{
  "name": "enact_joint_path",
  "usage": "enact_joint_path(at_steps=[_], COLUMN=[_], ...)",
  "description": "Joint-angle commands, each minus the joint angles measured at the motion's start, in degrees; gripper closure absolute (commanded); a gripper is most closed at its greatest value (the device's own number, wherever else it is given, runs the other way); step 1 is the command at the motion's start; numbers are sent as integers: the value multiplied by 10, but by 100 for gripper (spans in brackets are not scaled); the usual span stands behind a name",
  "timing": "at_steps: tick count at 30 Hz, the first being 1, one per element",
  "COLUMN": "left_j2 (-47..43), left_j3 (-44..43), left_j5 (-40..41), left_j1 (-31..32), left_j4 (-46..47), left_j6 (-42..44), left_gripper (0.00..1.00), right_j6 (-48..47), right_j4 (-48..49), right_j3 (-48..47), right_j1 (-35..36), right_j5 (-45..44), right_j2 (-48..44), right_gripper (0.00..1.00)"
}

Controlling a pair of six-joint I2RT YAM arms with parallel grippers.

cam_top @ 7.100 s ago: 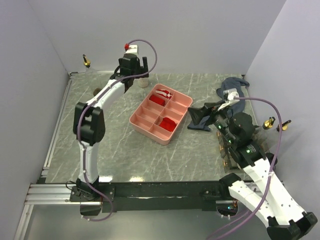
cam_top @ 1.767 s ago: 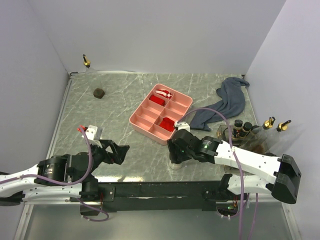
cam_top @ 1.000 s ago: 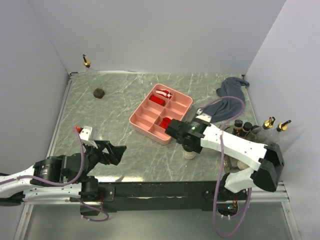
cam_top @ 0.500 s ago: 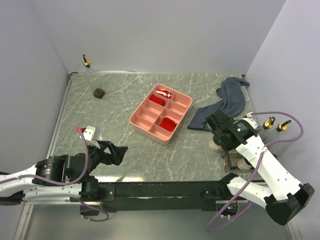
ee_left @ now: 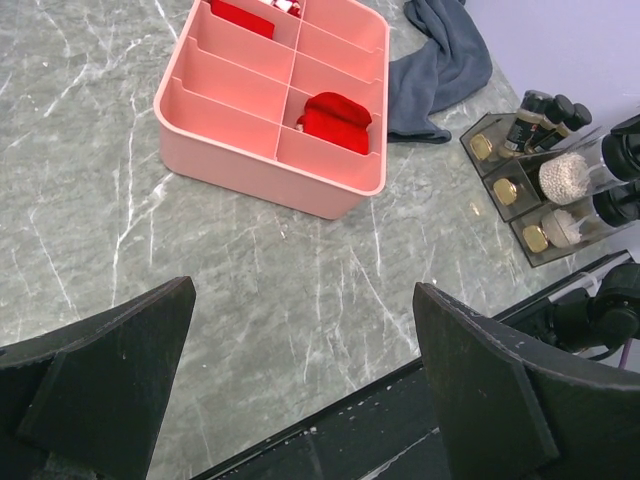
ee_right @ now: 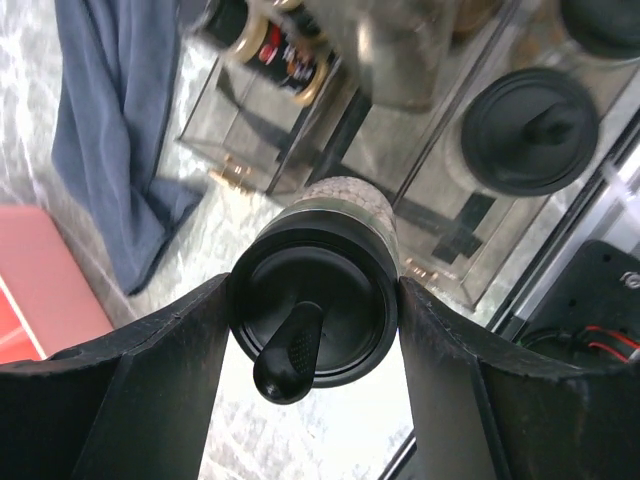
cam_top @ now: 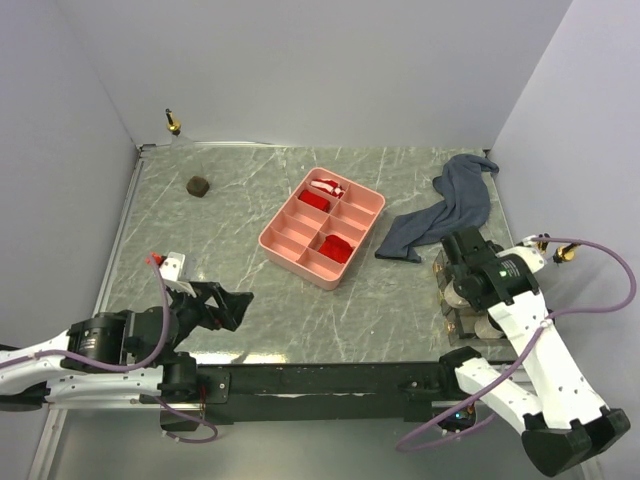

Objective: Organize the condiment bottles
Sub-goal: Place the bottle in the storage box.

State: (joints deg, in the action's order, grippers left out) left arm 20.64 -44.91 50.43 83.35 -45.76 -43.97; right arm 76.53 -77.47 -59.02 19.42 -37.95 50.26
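My right gripper (ee_right: 315, 345) is shut on a cream-filled condiment bottle with a black flip cap (ee_right: 315, 310), one finger pressed to each side of the cap. It hangs over the clear organizer (ee_right: 440, 190) at the table's right edge. Another black-capped jar (ee_right: 525, 115) and small labelled bottles (ee_right: 270, 40) stand in the organizer. From above, the right gripper (cam_top: 458, 290) is at the organizer's left side. A squat dark jar (cam_top: 198, 185) sits far left, and a gold-spouted bottle (cam_top: 173, 122) stands in the back left corner. My left gripper (ee_left: 310, 400) is open and empty, high near the front edge.
The pink divided tray (cam_top: 292, 248) with red items lies mid-table. A blue-grey cloth (cam_top: 450, 205) is draped at the back right, just beyond the organizer (cam_top: 447, 322). Grey walls close off the left, back and right sides. A black rail (ee_left: 400, 420) runs along the front edge.
My right gripper has carried the black-capped bottle from mid-table rightward to the organizer. The left arm has moved from the back left to the front left, open.
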Motion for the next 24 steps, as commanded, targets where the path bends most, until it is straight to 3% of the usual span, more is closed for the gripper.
enact_joint_path(at_steps=[1,12,24], left_j2=[-10,-24,-43], left_j3=[-9,-7,-3], left_j5=[1,5,8], left_j1=[5,8,8], left_j4=[7,6,13], left_j6=[3,-2,-2], left_gripper=[3,3,3], right_j6=[-21,-14,-29], right_j4=[-54,-54,-54], right_j3=[-1,61,66], right_j1=[-29,-66,-106], right_j5=[-43,-34,-12], right_j2=[-15,-18,-52], right_gripper=[100,100,100])
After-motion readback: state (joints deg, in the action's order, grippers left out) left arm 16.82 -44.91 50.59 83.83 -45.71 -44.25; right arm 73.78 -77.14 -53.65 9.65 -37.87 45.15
